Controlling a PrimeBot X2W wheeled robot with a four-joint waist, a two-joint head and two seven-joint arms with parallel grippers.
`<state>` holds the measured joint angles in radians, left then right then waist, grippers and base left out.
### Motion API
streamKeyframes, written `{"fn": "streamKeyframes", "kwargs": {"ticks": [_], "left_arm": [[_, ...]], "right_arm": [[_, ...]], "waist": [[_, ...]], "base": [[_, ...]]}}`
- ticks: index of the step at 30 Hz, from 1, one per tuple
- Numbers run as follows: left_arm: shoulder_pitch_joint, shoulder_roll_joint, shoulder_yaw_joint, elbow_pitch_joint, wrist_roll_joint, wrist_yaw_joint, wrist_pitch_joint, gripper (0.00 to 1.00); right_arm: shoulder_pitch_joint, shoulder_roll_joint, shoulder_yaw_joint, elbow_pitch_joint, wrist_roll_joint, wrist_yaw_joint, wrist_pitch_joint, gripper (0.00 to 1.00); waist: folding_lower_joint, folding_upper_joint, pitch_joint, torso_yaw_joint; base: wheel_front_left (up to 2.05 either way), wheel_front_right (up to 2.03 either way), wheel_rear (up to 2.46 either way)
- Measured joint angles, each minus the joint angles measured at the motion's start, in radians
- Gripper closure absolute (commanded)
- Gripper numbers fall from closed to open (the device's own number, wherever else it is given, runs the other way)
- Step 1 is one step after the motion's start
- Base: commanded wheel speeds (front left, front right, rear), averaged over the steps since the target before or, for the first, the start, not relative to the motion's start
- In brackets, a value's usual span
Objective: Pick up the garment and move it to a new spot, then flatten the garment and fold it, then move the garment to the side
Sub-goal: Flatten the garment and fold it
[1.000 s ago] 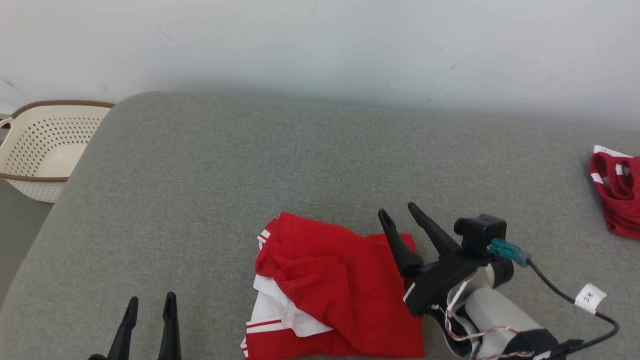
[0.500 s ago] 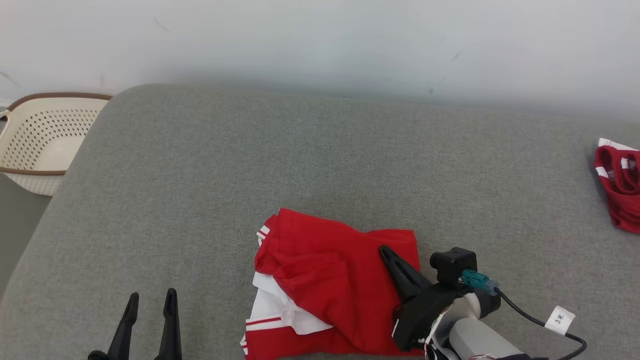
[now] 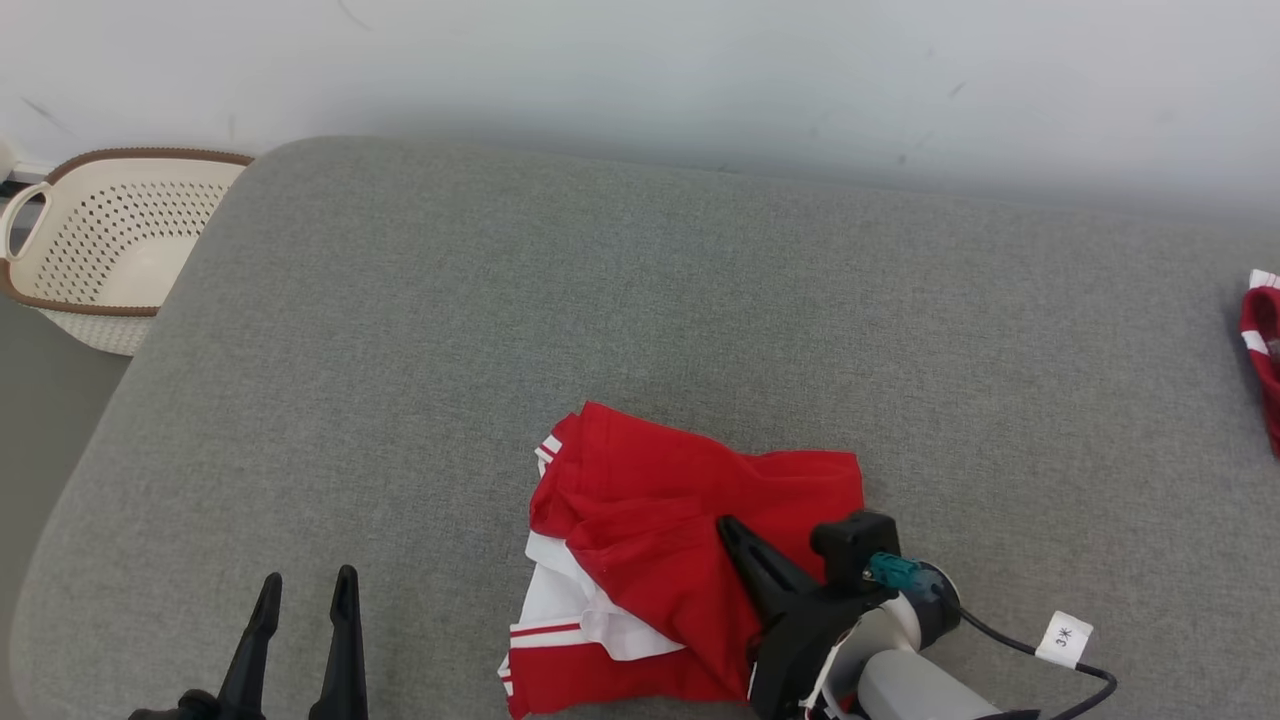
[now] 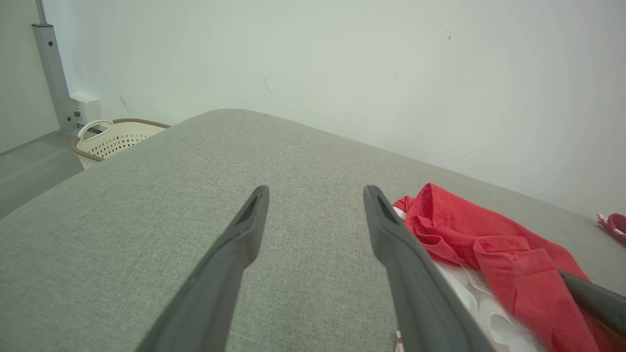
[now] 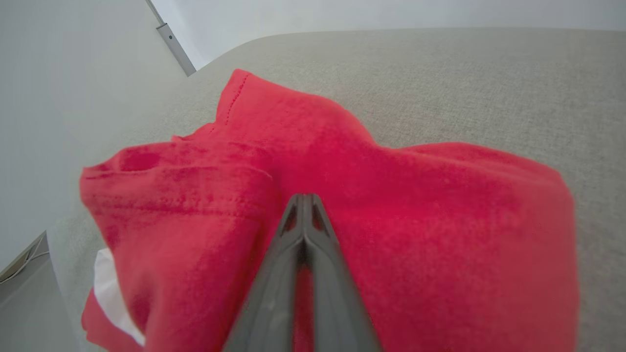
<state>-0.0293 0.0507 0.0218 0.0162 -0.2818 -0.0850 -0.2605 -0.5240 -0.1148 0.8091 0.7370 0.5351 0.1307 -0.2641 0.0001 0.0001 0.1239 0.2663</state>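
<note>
And the tally stood at two red garments, the near garment (image 3: 690, 520) and the far garment (image 3: 1262, 350) at the right edge, two grippers, the left gripper (image 3: 310, 577) and the right gripper (image 3: 728, 525), one perforated basket (image 3: 150, 155), one grey cushion (image 3: 600, 300) and one white tag (image 3: 1063, 638) on one black cable (image 3: 995, 635).

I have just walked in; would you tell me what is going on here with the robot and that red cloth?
The robot is working on a crumpled red and white garment lying on a grey padded surface. Its right claw is shut on the red fabric near the garment's right side; the garment is not yet lifted or flattened. The left claw hangs open over bare surface to the left, holding nothing. A perforated basket stands beyond the far left corner, and another red piece lies at the right edge.
</note>
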Motion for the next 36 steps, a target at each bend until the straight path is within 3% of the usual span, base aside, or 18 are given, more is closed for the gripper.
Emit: {"fn": "streamKeyframes", "kwargs": {"ticks": [10,24,28,32,35,36], "left_arm": [[-0.001,0.0,0.0,0.002,-0.009,0.0,0.0,0.0],[0.0,0.0,-0.008,0.001,-0.017,0.011,0.0,0.0],[0.002,0.0,-0.004,-0.001,-0.018,0.016,0.0,0.0],[0.006,0.0,0.002,-0.005,-0.018,0.021,0.0,0.0],[0.01,0.0,0.007,-0.01,-0.018,0.021,0.0,0.0],[0.01,0.0,0.01,-0.011,-0.018,0.021,0.0,0.0]], "right_arm": [[0.02,0.023,0.108,-0.068,0.081,0.0,0.0,1.0],[0.009,0.026,0.373,-0.115,0.259,0.0,0.0,1.0],[-0.017,0.011,0.375,-0.135,0.286,0.0,0.0,1.0],[-0.026,-0.016,0.292,-0.167,0.281,0.0,0.0,1.0],[-0.025,-0.044,0.209,-0.182,0.252,0.0,0.0,0.21],[-0.023,-0.054,0.173,-0.188,0.239,0.0,0.0,0.0]], "waist": [[-0.0002,0.0,-0.006,0.005],[-0.0002,0.0,-0.01,0.018],[-0.0002,-0.0001,-0.011,0.011],[-0.0001,0.0,-0.015,-0.002],[-0.0002,0.0,-0.019,-0.015],[-0.0002,-0.0001,-0.02,-0.02]], "base": [[0.0,0.0,0.0],[0.0,0.0,0.0],[0.0,0.0,0.0],[0.0,0.0,0.0],[0.0,0.0,0.0],[0.0,0.0,0.0]]}}
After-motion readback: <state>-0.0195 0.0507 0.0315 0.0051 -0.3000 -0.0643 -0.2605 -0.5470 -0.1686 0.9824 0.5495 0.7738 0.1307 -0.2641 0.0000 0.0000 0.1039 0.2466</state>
